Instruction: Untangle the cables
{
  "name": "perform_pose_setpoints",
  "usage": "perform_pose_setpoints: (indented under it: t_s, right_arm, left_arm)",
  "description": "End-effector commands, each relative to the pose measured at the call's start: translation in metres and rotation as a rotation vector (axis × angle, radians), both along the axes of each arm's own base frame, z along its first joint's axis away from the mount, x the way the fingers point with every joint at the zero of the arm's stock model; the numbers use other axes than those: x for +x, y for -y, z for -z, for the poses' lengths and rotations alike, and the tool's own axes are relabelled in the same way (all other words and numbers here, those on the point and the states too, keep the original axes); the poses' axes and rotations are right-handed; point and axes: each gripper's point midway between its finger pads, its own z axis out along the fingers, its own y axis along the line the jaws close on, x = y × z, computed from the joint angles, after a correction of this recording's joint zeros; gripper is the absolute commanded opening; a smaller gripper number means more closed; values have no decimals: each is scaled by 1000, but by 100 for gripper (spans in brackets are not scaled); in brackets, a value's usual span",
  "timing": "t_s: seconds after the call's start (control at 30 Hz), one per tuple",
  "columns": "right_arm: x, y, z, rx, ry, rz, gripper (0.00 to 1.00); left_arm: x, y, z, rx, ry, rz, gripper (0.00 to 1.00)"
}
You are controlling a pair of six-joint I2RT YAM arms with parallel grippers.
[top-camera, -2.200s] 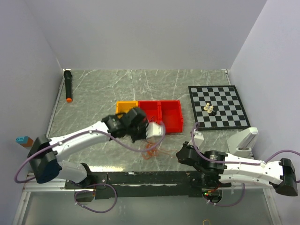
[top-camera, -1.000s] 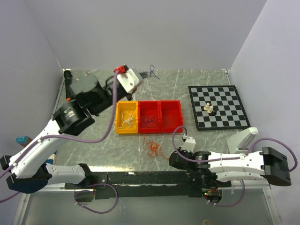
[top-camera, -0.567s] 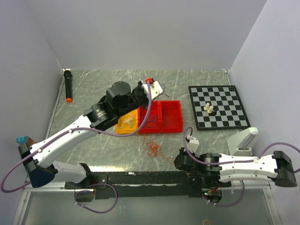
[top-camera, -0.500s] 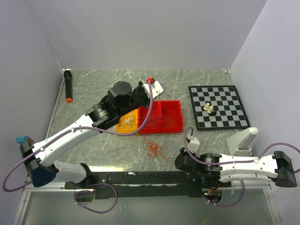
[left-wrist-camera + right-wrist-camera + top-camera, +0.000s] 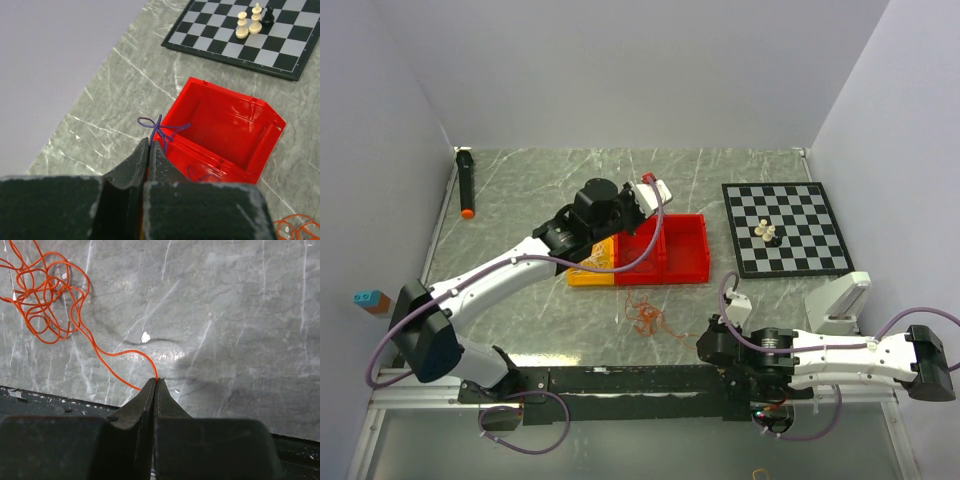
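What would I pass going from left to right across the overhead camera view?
Small blue block → black marker with an orange tip → yellow bin → red bins → chessboard. The orange cable sits in line with the red bins, so it is left out of the order.

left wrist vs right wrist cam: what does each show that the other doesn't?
Left wrist only: the left hand shut on a purple cable at the corner of a red bin, and beyond it the chessboard with three chess pieces.
Right wrist only: the right hand shut on a strand of the orange cable, most of its tangle, and a dark edge rail.
Both: the marble tabletop, and a hand pinching a thin cable. A bit of the orange cable also shows in the left wrist's bottom-right corner.
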Motion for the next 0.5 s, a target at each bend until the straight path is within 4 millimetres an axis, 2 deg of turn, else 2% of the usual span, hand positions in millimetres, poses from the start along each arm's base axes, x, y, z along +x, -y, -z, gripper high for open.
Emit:
perform_pose_setpoints:
  t_s: [0.0, 0.23, 0.37, 0.47]
  right_arm:
    - [4, 5, -3, -6, 26, 27, 0]
    - [4, 4, -3, 3, 30, 21, 0]
    - [4, 4, -3, 3, 27, 24, 0]
    - [4, 3, -3, 5, 27, 23, 0]
  left_arm:
    - [1, 11, -31, -81, 78, 43, 1]
    - [-1, 10, -42, -93, 114, 57, 1]
    - [-5, 7, -56, -118, 156, 66, 1]
    - [-6, 8, -43, -90, 123, 69, 1]
